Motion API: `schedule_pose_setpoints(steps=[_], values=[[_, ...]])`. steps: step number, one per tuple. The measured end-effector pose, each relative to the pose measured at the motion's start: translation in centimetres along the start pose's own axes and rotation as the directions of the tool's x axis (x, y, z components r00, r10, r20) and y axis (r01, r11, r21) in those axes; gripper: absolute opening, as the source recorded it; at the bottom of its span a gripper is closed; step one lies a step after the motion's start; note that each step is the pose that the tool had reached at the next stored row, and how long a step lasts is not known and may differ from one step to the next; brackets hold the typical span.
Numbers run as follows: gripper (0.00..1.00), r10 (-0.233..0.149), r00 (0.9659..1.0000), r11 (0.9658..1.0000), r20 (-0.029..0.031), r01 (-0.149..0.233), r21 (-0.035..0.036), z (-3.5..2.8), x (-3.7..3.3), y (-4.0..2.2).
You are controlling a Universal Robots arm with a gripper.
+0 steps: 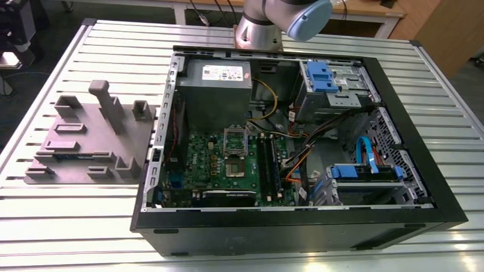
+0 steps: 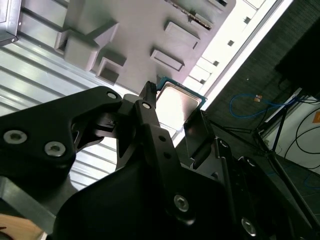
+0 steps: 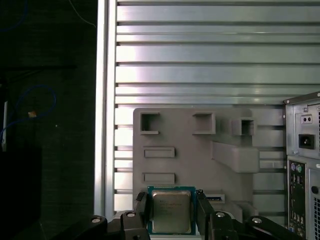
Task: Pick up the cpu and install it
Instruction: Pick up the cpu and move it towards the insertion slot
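The cpu [image 3: 171,214] is a small square chip with a silvery top and a green rim. It sits between the two black fingers [image 3: 141,207] of my gripper [image 3: 171,197], which is shut on its opposite edges. It hangs well above the grey fixture plate [image 3: 190,160]. The second wrist view shows the cpu [image 2: 180,106] from the side, gripped in the gripper [image 2: 175,102] over the plate [image 2: 140,30]. In the exterior view the open computer case [image 1: 302,226] lies on its side, with the green motherboard's socket [image 1: 234,169] uncovered and its load plate [image 1: 234,139] flipped up.
The grey plate [image 1: 83,141] with raised blocks lies to the exterior view's left of the case on a slatted metal table [image 1: 318,34]. The arm's base [image 1: 264,28] stands behind the case. Long memory sticks [image 1: 266,164], cables and blue drive bays [image 1: 329,76] fill the case. The table's edge [image 3: 102,100] borders dark floor.
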State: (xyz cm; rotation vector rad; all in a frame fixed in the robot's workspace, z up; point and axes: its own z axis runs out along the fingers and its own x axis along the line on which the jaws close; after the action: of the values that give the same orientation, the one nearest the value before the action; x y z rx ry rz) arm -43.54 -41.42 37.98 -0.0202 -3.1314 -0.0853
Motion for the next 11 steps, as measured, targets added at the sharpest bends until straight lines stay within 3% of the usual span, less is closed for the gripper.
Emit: schedule_pose_setpoints(steps=[11], values=[[0.47, 0.0, 1.0, 1.0, 0.0, 0.0, 0.0, 0.0, -0.43, 0.0]])
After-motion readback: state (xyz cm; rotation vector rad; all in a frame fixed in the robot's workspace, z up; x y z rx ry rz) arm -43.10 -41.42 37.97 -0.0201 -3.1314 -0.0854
